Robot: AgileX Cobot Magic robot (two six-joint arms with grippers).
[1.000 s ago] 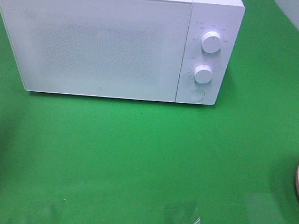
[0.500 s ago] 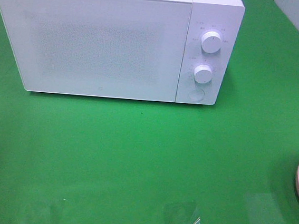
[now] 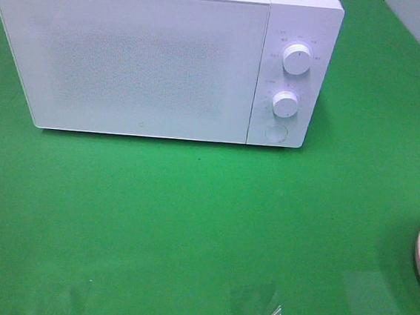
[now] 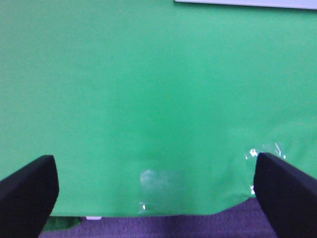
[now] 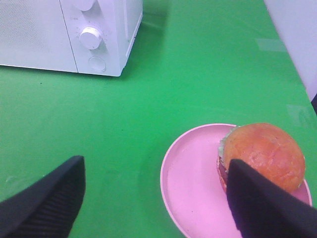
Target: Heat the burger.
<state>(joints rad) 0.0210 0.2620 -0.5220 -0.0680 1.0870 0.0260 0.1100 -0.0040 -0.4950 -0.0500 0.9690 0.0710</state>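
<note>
A white microwave (image 3: 160, 60) is seen at the back of a green table (image 3: 189, 222), its door shut, with two round knobs (image 3: 297, 59) and a button on its right panel; a pink plate (image 5: 198, 183) lies near the table's right edge; the burger (image 5: 261, 156) is set on the plate's far-right part, off centre; the right gripper (image 5: 153, 198) is held above the plate with jaws spread wide and nothing between them; the left gripper (image 4: 153, 193) is likewise spread wide and empty over bare green table near its front edge.
</note>
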